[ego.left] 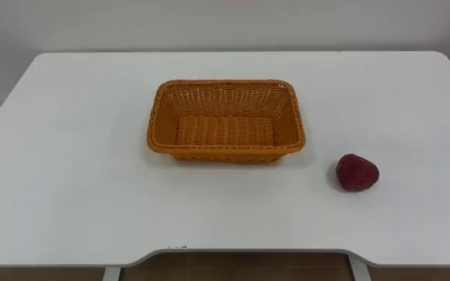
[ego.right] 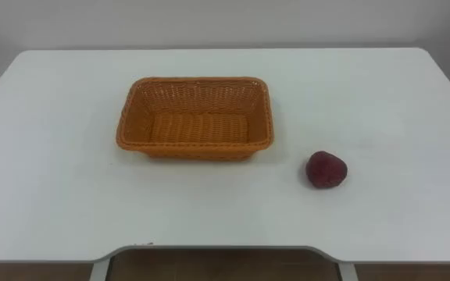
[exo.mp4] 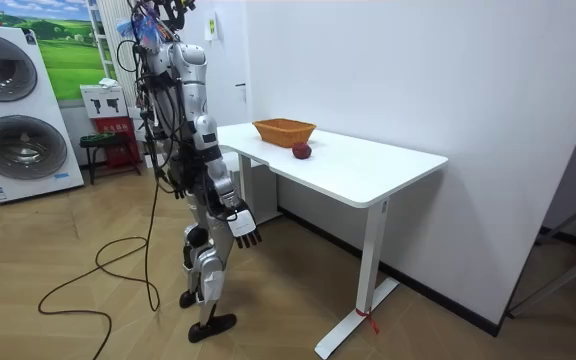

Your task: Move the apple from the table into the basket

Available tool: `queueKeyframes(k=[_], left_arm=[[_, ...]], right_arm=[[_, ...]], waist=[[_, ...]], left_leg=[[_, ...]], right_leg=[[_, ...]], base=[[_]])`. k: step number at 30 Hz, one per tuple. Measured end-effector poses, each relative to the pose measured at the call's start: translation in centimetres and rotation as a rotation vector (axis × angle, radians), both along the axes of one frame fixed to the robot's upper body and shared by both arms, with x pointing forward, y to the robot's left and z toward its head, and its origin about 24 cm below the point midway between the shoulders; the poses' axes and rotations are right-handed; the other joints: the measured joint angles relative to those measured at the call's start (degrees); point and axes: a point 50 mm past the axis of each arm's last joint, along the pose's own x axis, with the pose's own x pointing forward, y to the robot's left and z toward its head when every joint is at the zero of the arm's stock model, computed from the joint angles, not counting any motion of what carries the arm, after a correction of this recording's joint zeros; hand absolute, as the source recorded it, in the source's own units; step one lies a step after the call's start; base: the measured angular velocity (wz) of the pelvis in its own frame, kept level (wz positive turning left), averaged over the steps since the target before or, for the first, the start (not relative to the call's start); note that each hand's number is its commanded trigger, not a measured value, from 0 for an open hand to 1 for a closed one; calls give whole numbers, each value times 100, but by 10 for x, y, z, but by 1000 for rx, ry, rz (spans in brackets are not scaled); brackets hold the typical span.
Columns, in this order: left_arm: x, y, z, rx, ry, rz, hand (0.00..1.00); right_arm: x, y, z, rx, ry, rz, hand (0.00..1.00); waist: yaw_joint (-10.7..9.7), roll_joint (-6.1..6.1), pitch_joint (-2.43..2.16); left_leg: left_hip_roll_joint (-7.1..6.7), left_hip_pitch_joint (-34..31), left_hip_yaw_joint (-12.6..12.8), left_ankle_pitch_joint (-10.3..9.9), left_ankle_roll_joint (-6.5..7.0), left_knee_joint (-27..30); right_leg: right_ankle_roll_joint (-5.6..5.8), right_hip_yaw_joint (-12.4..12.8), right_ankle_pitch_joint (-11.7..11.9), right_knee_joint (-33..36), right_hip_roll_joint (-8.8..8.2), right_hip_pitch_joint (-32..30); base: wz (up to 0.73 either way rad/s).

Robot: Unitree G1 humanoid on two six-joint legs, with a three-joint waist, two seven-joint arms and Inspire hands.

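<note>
A dark red apple [ego.left: 357, 172] lies on the white table [ego.left: 76, 179], to the right of an orange wicker basket [ego.left: 226, 83] and about a hand's width from it. The basket is empty and stands at the middle of the table. In the room view I stand upright at the table's long side, facing the basket [exo.mp4: 284, 131] and the apple [exo.mp4: 301, 151]. My right hand [exo.mp4: 245, 228] hangs low beside my thigh, below the tabletop, with its fingers relaxed and nothing in them.
The table's far edge runs along a white wall. Its front edge has a shallow cut-out [ego.left: 233, 257] in the middle. Behind me in the room view stand washing machines [exo.mp4: 13, 110] and a small dark stool [exo.mp4: 98, 145].
</note>
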Motion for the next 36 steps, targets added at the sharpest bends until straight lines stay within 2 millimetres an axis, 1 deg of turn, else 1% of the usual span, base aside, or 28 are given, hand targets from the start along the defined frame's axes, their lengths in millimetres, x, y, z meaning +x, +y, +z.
queueKeyframes(k=[7, 9, 11, 13, 15, 16, 18, 19, 21, 22, 24, 25, 27, 30, 32, 33, 34, 35, 36], left_arm=[[0, -1, 0, -9, -3, 8, 0], [0, -1, 0, -10, -4, 8, 0], [-1, 0, 0, -9, 0, 10, 0], [-5, 0, 0, 2, 9, 16, 0], [-10, 2, 1, 23, 22, 34, 0], [-12, 3, 1, 30, 26, 40, 0], [-16, 6, 2, 44, 31, 70, 0], [-17, 7, 2, 49, 32, 76, 0], [-22, 9, 3, 68, 42, 118, 0], [-24, 10, 3, 74, 45, 124, 0], [-27, 14, 4, 91, 53, 131, 0], [-29, 15, 5, 95, 55, 140, 0], [-35, 20, 7, 112, 70, 144, 0], [-39, 27, 9, 131, 80, 141, 0], [-36, 28, 9, 134, 74, 138, 0], [-36, 29, 10, 135, 75, 137, 0], [-36, 29, 10, 137, 73, 133, 0], [-35, 30, 10, 142, 76, 116, 0], [-36, 31, 11, 150, 80, 104, 0]], right_arm=[[2, 0, 0, 0, -3, -4, 0], [0, -1, 0, -2, -1, -25, 0], [0, -2, 0, -7, -2, -62, 0], [-1, -5, 1, -12, -13, -162, 0], [-2, -12, 2, -30, -31, -336, 0], [-1, -14, 3, -36, -40, -386, 0], [-3, -22, 5, -65, -64, -565, 0], [-4, -24, 5, -71, -67, -616, 0], [-2, -33, 8, -85, -93, -848, 0], [-2, -35, 9, -87, -102, -912, 0], [-2, -45, 13, -91, -138, -1121, 0], [-2, -47, 14, -90, -146, -1168, 0], [-2, -54, 18, -101, -165, -1299, 0], [1, -62, 23, -130, -166, -1420, 0], [7, -68, 28, -148, -176, -1481, 0], [10, -72, 32, -167, -183, -1505, 0], [12, -74, 33, -177, -184, -1518, 0], [15, -79, 38, -198, -185, -1543, 0], [18, -84, 42, -210, -191, -1582, 0]], waist=[[0, 16, 5], [0, 3, 18], [1, 11, 15], [-15, 22, 13], [-111, 20, 9], [-137, 20, 9], [-193, 28, 5], [-216, 25, 4], [-300, 13, -1], [-322, 13, -1], [-404, -17, -4], [-426, -38, -12], [-463, -69, -1], [-491, -133, 3], [-503, -147, 6], [-510, -155, 5], [-507, -160, 1], [-508, -191, -19], [-515, -193, -19]], left_leg=[[-1, 9, 7, 0, 0, -17], [-2, 61, 14, 1, 0, -73], [-1, 83, 43, 1, 0, -93], [-3, 99, 46, 1, 0, -78], [-4, 111, 70, 0, 1, -82], [-4, 112, 72, 0, 1, -82], [-3, 130, 96, -2, 4, -81], [-3, 145, 97, -3, 5, -83], [8, 206, 178, -4, 5, -105], [8, 206, 185, -6, 7, -108], [3, 201, 182, -7, 8, -103], [1, 203, 182, -7, 9, -100], [1, 210, 192, -7, 10, -89], [-1, 204, 191, -7, 11, -86], [-4, 188, 183, -8, 12, -87], [-8, 169, 175, -8, 13, -83], [-9, 160, 172, -8, 14, -81], [-10, 157, 173, -8, 15, -82], [-14, 168, 176, -8, 15, -85]], right_leg=[[0, 11, 0, -1, -1, -1], [0, 49, 0, -2, 1, 32], [1, 75, -1, -1, 4, 28], [1, 105, -1, -2, 4, 24], [2, 115, -1, -3, 3, 34], [2, 113, -1, -2, 3, 33], [3, 108, -2, -2, 2, 39], [3, 110, -2, 0, 1, 41], [5, 174, -4, 10, 1, 58], [7, 190, -5, 10, 2, 64], [19, 242, -15, 9, 4, 65], [21, 251, -18, 8, 4, 66], [21, 272, -18, 8, 4, 74], [22, 275, -18, 10, 3, 69], [24, 269, -19, 7, 1, 59], [28, 224, -21, 5, -4, 50], [32, 218, -24, 4, -5, 45], [32, 227, -24, 5, -5, 37], [35, 229, -26, 4, -4, 42]], base=[[0], [-2], [-8], [-6], [-2], [-3], [-4], [0], [-14], [-13], [0], [0], [0], [0], [2], [5], [4], [0], [0]])
